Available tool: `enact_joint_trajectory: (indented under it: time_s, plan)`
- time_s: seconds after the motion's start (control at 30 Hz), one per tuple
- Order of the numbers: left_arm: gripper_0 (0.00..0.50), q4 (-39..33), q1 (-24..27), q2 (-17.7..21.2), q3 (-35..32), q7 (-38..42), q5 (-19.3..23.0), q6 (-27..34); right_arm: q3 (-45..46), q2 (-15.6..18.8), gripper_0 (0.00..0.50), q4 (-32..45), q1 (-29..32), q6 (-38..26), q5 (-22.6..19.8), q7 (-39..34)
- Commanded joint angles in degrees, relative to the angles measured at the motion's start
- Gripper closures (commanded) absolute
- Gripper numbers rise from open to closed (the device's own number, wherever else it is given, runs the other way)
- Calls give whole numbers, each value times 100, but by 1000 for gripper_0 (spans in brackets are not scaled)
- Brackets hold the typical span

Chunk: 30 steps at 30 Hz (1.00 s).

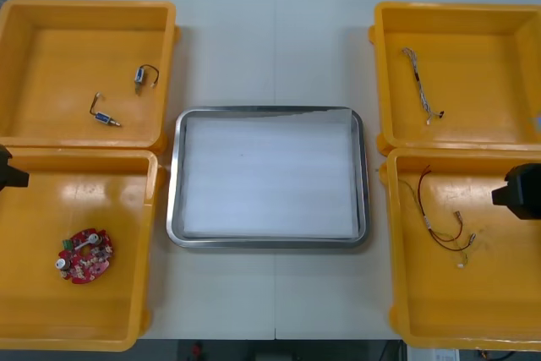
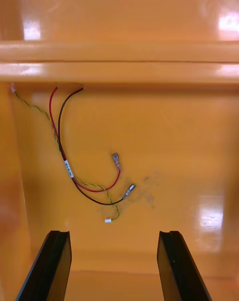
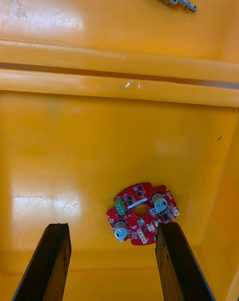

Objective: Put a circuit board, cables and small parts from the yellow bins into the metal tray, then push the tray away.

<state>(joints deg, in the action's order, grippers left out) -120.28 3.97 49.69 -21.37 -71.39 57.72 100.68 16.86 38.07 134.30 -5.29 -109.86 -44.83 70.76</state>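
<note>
Between glossy yellow bins [image 1: 51, 57]: round-cornered metal tray [image 1: 175, 183], white inside

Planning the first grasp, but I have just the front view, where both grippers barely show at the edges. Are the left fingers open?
Observer: Yes, the left gripper stands open over a yellow bin.
Operator: Is the board between its fingers?
Observer: Off centre: the circuit board lies close to one finger, far from the other.
Operator: And the right?
Observer: The right gripper is open as well, the red and yellow cable lying ahead of its fingers, untouched.
</note>
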Motion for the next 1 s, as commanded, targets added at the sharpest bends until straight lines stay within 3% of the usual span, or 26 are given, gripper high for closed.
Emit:
enact_joint_trajectory:
  time_s: [0.03, 0.4, 0.6, 0.8, 1.0]
  plan:
    - [0, -224, -467, 102, 28, -728, 37, -303, -544, 227, 0, 87, 134, -14, 247, 184]
    - [0, -399, -1250, 102, 371, -798, -94, -1129, -1519, 183, 0, 43, 213, 606, 845, 298]
    - [0, -417, -1619, 102, 599, -824, -165, -1578, -2038, 183, 0, -308, 265, 1493, 1196, 456]
    - [0, -417, -1759, 102, 766, -851, -270, -1683, -2258, 183, 0, -739, 274, 1994, 1240, 641]
    - [0, -408, -1838, 102, 995, -833, -463, -1833, -2319, 183, 0, -1073, 274, 2161, 1302, 1309]
